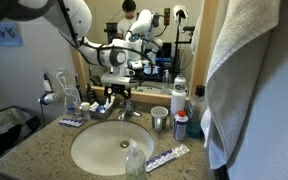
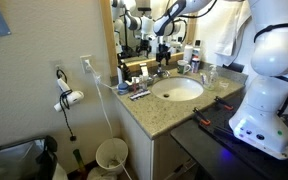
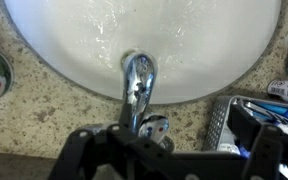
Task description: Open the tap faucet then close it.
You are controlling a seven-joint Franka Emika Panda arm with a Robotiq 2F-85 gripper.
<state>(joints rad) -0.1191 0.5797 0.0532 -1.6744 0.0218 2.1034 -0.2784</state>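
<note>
The tap faucet (image 3: pixel 137 88) is small and shiny chrome. It stands at the back rim of the white oval basin (image 3: pixel 74 40), with its spout over the bowl and its handle part (image 3: pixel 153 128) behind. It also shows in both exterior views (image 1: pixel 125 108) (image 2: pixel 162 72). My gripper (image 3: pixel 169 145) hangs straight above the faucet with dark fingers spread wide on either side of the handle, touching nothing. It also shows above the faucet in both exterior views (image 1: pixel 118 88) (image 2: pixel 163 55). I cannot tell whether water runs.
A mug (image 1: pixel 160 120) and bottles (image 1: pixel 179 96) stand beside the basin. A mesh organiser (image 3: pixel 224 125) sits close to the faucet. A toothpaste tube (image 1: pixel 167 157) lies on the front counter. A towel (image 1: pixel 254 80), a wall hair dryer (image 1: pixel 49 97) and a mirror behind hem the space.
</note>
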